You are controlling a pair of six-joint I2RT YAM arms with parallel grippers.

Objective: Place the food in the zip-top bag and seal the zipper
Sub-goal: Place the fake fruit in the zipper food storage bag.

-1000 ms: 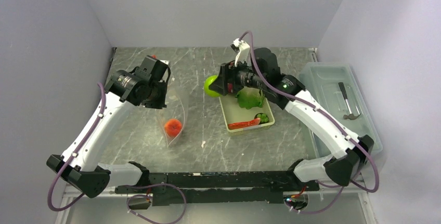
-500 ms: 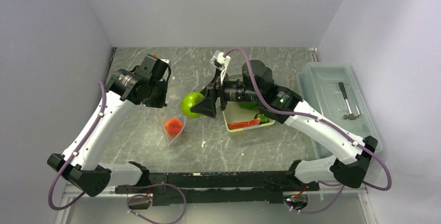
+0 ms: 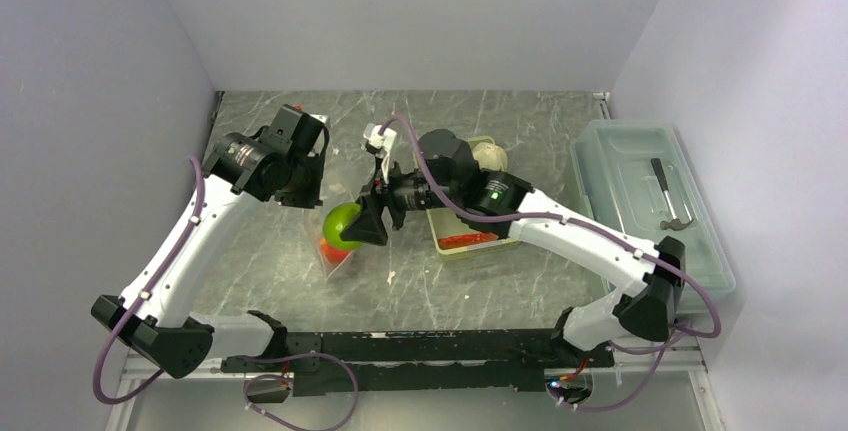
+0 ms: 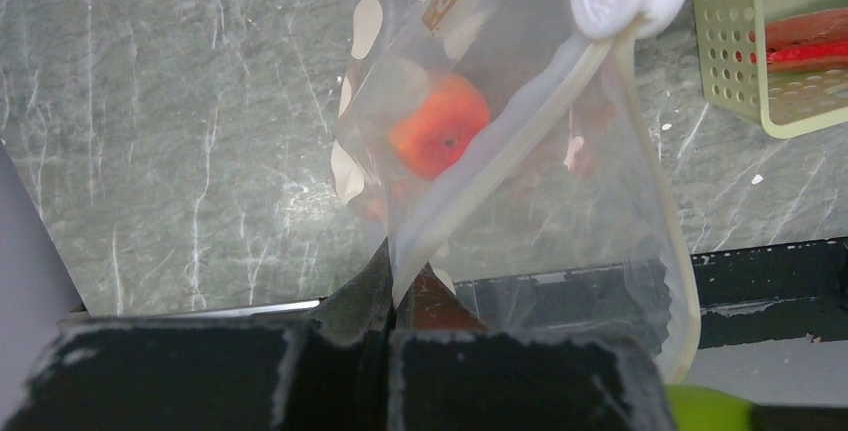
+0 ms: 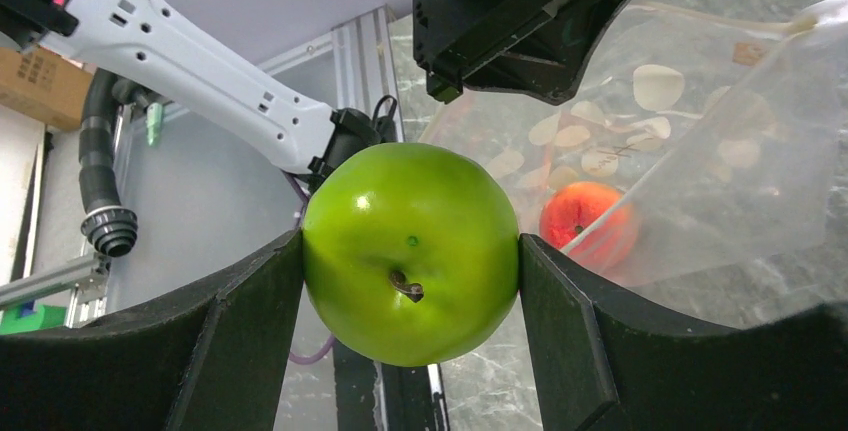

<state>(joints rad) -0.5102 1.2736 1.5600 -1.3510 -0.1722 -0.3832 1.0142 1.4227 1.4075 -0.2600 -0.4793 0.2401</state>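
Two right fingers (image 5: 235,351) clench the green round fruit (image 5: 410,251), which has travelled from above the basket (image 4: 735,51) at mid-frame to left of centre, at the mouth of the zip-top bag (image 4: 560,211). Left fingers (image 4: 330,376) pinch the bag's edge, holding it open above the counter (image 3: 450,121); the orange-red ball (image 4: 440,126) already lies inside. Dropping the fruit in looks next.

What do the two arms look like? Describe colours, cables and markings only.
Both the left arm and right arm have white link shells, black joints and bases, black matte jaws, and a purple cable looping alongside. A green light glows on the right arm.
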